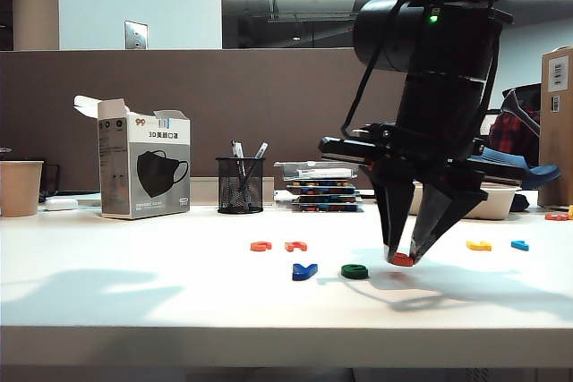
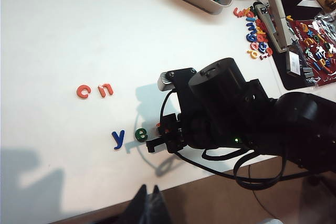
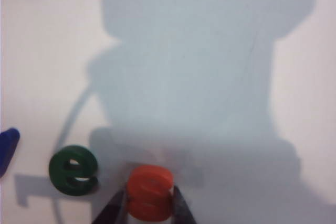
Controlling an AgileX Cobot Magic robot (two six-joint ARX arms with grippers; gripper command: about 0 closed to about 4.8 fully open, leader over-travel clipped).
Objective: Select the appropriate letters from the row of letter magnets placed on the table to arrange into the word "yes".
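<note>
Pinched between the two dark fingertips of the right gripper (image 3: 149, 205) is the orange-red s (image 3: 150, 192), held just beside the green e (image 3: 73, 170) on the white table (image 3: 210, 51). From the exterior view, the right gripper (image 1: 405, 255) is pointing straight down with its jaws narrowed on that s (image 1: 402, 259), right at the tabletop (whether the letter is touching the surface I cannot tell). The dark blue y (image 1: 303, 270) and the e (image 1: 354, 271) are lying in a row to its left. Behind them, two orange-red letters (image 1: 277, 246) are resting side by side, and a yellow letter (image 1: 478, 245) and a light blue letter (image 1: 519, 244) are lying off to the right. The left gripper (image 2: 148, 203) is hanging at the table's front edge, its dark fingertips looking drawn together with nothing between them.
</note>
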